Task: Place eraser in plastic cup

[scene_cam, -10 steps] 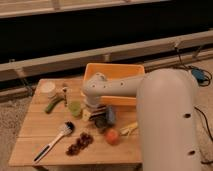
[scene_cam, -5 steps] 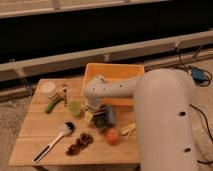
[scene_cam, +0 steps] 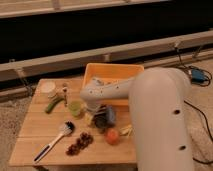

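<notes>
The plastic cup [scene_cam: 75,107] is small, light green and translucent, and stands upright on the wooden table [scene_cam: 35,125], left of centre. My gripper [scene_cam: 102,120] is low over the table, just right of the cup and in front of the orange bin. A small dark block [scene_cam: 100,123] that looks like the eraser shows at the gripper's tip, next to a blue-grey piece [scene_cam: 110,115]. I cannot tell whether the block is held. My pale arm [scene_cam: 155,115] covers the table's right side.
An orange bin [scene_cam: 113,73] stands at the back. A white round tub [scene_cam: 48,88], a small bottle [scene_cam: 64,92] and a green vegetable [scene_cam: 53,104] are at the back left. A brush [scene_cam: 52,142], dark grapes [scene_cam: 80,143] and an orange fruit [scene_cam: 112,136] lie in front.
The arm's large link has shifted slightly. The gripper stays low at about the same spot to the right of the cup. The objects on the table have not moved.
</notes>
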### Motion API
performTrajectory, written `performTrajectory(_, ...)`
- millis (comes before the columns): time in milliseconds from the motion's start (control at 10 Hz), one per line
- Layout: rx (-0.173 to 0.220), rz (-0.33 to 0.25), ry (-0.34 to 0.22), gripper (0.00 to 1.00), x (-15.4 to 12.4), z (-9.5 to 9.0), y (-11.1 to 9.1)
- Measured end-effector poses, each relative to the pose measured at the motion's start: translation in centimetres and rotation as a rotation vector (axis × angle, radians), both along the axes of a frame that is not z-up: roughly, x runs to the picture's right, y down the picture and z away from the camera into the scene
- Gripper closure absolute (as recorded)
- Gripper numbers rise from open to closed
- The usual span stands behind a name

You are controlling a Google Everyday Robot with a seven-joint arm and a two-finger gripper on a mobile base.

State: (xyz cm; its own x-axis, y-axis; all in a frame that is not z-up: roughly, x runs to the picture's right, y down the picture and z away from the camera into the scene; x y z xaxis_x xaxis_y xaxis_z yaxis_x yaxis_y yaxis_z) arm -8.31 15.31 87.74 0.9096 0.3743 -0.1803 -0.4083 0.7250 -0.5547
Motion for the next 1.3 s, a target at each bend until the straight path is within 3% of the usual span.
performTrajectory(400, 0.02, 0.026, 0.001, 0.84, 0.0, -0.6, -0.5)
performTrajectory(500, 0.039, 0.047, -0.011, 0.95, 0.0, -1.3, -1.4)
performTrajectory(700, 0.069, 0.075, -0.034, 1.0, 0.3, -2.9, -3.3)
performTrajectory(1300, 0.198, 0.116, -0.156, 1.0, -0.4, -9.2, -8.2)
